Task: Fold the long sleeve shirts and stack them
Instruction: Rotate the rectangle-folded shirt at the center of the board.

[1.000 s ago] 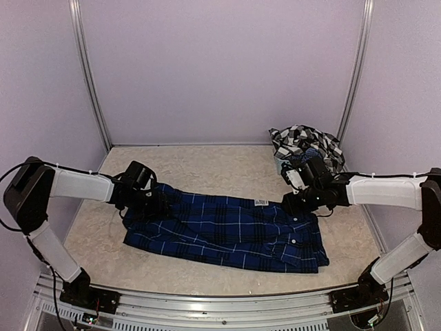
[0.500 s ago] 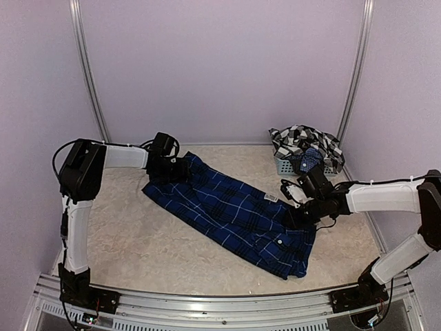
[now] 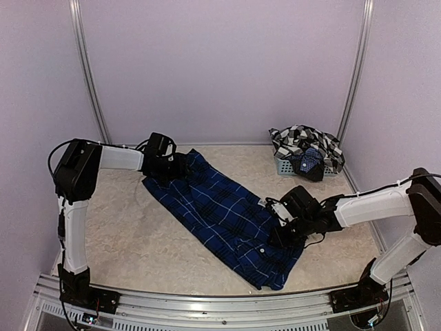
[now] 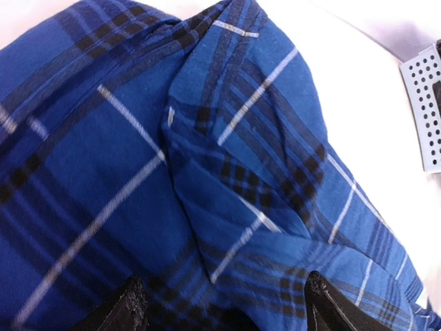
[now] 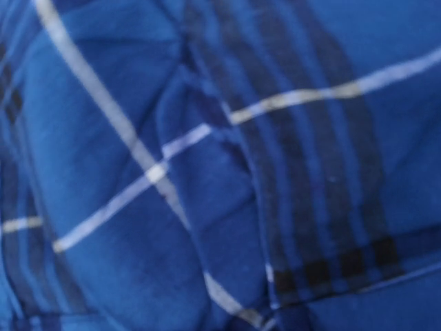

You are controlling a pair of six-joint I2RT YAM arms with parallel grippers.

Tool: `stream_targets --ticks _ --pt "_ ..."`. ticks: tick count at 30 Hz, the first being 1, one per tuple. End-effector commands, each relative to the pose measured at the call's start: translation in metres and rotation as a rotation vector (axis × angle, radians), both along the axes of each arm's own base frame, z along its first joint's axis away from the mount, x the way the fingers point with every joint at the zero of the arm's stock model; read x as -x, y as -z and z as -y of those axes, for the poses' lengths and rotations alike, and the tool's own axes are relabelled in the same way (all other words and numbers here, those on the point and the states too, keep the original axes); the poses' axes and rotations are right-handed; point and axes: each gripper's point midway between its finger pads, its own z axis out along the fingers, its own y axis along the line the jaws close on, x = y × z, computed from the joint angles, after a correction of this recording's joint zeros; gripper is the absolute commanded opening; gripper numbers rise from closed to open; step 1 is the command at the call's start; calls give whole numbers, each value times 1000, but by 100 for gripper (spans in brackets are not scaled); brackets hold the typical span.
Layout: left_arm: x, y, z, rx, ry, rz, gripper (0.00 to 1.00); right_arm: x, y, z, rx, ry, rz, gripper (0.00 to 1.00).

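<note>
Since the navy shirt (image 3: 220, 210) lies slantwise across the table (image 3: 138, 241), the right gripper (image 3: 277, 236) sits on its near end, though I cannot tell whether it is clamped. Farther off, the left gripper (image 3: 172, 167), fingers (image 4: 131, 307) wide, presses the far corner, likely to stretch it flat. The checked shirt (image 3: 306, 141) waits beyond.

left arm (image 3: 122, 158), right arm (image 3: 375, 204): white link shells, black joint housings, thin black cables looped alongside. left gripper (image 4: 224, 307) fingertips (image 4: 127, 305) matte black, rough-edged.

Creased navy plaid shirt (image 4: 172, 172) fills the view, its cloth lying between the wide-set black fingertips (image 4: 127, 307) of the left gripper (image 4: 224, 310). Corner of a perforated grey basket (image 4: 426, 103), far right.
</note>
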Motion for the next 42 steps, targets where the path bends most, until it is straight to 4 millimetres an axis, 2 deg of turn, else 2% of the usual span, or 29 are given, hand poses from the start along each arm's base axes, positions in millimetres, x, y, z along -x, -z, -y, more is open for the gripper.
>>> stream_targets --ticks 1,3,7,10,11,14,18,20,21,22,23,24,27,29,34,36,37,38,42 --pt "2 -54 -4 78 -3 112 75 37 19 -18 29 -25 -85 25" --pt "7 -77 -7 100 -5 170 75 45 16 -31 26 -44 -81 26" --pt "17 -107 -17 106 -30 220 76 66 5 -72 -21 -128 -71 29" --pt "29 -114 -25 92 -46 213 79 93 -7 -116 -87 -292 -54 32" --pt "34 -110 -28 83 -46 194 79 98 -11 -129 -99 -336 -41 33" --pt "38 -101 -25 87 -31 168 79 103 -17 -145 -99 -414 -4 35" --pt "30 -87 -9 111 9 145 79 92 -43 -151 -121 -438 106 44" --pt "22 -82 1 110 31 145 79 86 -56 -154 -133 -447 154 51" --pt "17 -71 8 105 41 127 79 84 -61 -154 -136 -448 170 54" --pt "9 -75 15 114 51 137 79 82 -64 -155 -136 -447 185 55" --pt "5 -67 21 117 59 120 79 80 -68 -156 -137 -441 199 57" --pt "1 -53 26 115 64 100 79 78 -69 -155 -134 -431 207 58" --pt "-9 -40 40 100 68 83 79 73 -69 -152 -114 -410 213 59" --pt "-14 -22 44 77 56 48 79 70 -66 -148 -94 -388 214 59" --pt "-19 9 59 63 52 -16 78 61 -66 -137 -63 -331 225 60" --pt "-20 14 70 70 71 -26 78 55 -68 -132 -54 -302 231 60" --pt "-24 8 78 83 86 -17 78 53 -69 -129 -51 -289 231 60" --pt "-23 17 85 87 103 -35 78 50 -70 -127 -46 -275 233 60" --pt "-26 22 118 128 176 -40 77 39 -72 -111 -16 -196 235 60"
